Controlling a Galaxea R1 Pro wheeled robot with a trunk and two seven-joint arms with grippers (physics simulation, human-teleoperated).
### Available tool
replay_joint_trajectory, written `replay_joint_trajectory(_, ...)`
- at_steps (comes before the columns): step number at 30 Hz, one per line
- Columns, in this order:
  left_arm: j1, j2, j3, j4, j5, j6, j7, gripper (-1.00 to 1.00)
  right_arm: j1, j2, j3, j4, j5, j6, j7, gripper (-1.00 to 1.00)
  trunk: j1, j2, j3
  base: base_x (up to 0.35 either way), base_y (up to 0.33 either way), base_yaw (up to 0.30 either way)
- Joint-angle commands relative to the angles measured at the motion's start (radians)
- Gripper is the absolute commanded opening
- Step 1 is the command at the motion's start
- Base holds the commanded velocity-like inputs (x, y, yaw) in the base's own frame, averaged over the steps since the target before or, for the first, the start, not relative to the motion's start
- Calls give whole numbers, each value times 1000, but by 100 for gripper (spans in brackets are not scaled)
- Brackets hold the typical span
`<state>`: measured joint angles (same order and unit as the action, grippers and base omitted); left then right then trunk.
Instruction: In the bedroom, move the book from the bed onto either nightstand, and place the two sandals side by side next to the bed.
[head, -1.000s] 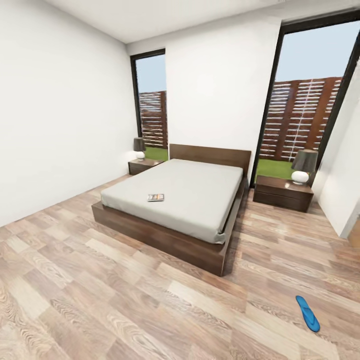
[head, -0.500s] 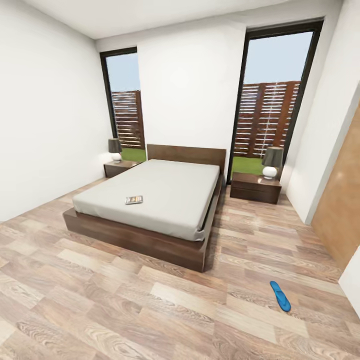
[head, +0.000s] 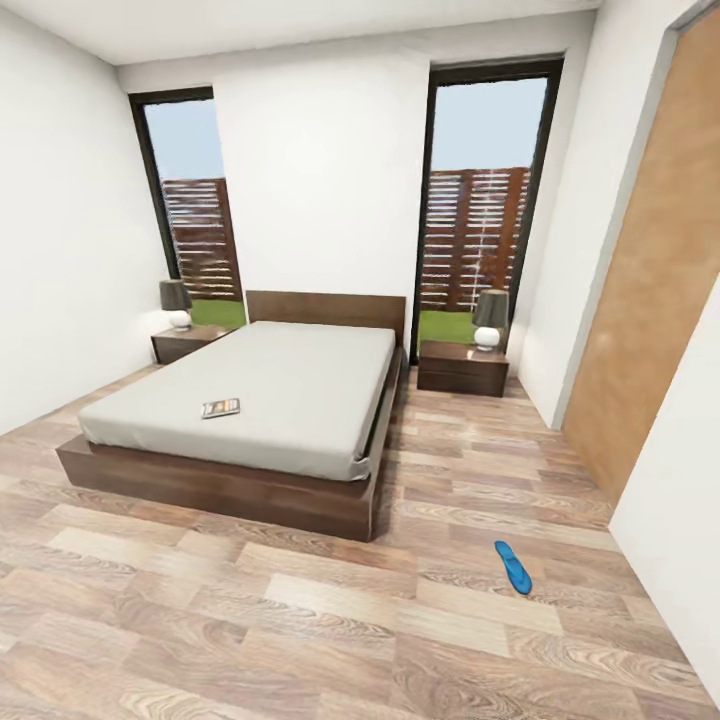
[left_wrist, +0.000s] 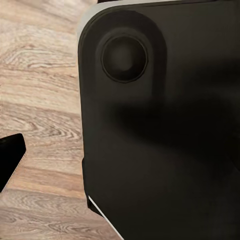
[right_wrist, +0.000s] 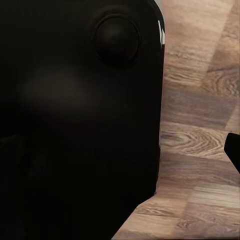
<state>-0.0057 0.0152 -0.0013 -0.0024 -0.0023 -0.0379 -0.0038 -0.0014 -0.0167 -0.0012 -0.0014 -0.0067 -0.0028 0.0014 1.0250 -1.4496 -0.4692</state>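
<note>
The bed (head: 300, 385) with its pale-grey mattress and dark frame stands against the far wall in the head view. The book (head: 221, 408) lies flat on the mattress near the bed's foot, toward its left side. One blue sandal (head: 513, 567) rests on the wood floor right of the bed's foot corner; the other sandal is out of view. A nightstand (head: 185, 343) flanks the bed on the left and another nightstand (head: 462, 367) on the right. Each wrist view looks past the robot's black body to the floor, with one dark fingertip (left_wrist: 10, 160) and another fingertip (right_wrist: 234, 150) at the edges.
A lamp (head: 176, 303) stands on the left nightstand and a lamp (head: 490, 318) on the right one. Tall windows (head: 485, 210) show a slatted fence. A brown wooden door panel (head: 655, 300) and a white wall (head: 680, 500) close in at the right.
The whole head view has shifted left as the camera turned right, bringing the door panel into sight. The book and the sandal lie where they were.
</note>
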Motion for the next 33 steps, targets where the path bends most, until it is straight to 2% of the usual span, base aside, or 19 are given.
replay_joint_trajectory(1,0,0,0,1,0,-4,0,100,0,0,0,0,-1,0,0,100,0,0,-1,0,0,-299)
replay_joint_trajectory(33,0,0,-1,0,-1,-4,0,100,0,1,0,0,-1,0,0,100,0,0,-1,0,0,-299)
